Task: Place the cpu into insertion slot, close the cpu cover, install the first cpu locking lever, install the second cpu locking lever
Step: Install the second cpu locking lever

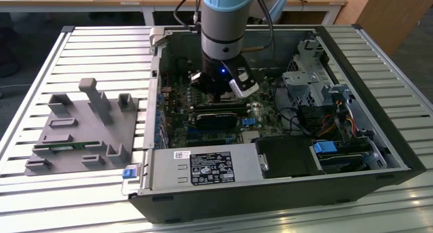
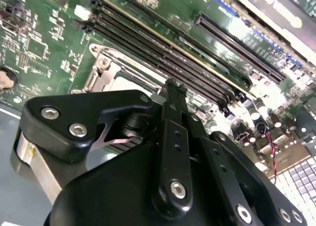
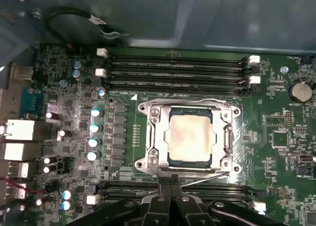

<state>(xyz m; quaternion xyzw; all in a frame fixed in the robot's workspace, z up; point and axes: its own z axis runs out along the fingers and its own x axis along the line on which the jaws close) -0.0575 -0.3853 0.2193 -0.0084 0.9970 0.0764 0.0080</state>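
My end effector (image 2: 173, 95) is matt black plastic; the cpu (image 3: 190, 137) top is dull, smudged metal, its cover (image 3: 155, 139) shiny steel.

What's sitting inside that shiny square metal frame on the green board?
Through the window of the cpu cover shows the dull silver top of the cpu. The insertion slot beneath is covered by the chip and frame, so its contacts cannot be seen.

The arm (image 1: 223, 20) is a silver-grey tube with a pale blue band, black cables alongside and a small blue light; black gripper (image 2: 173, 90) links carry silver screws.
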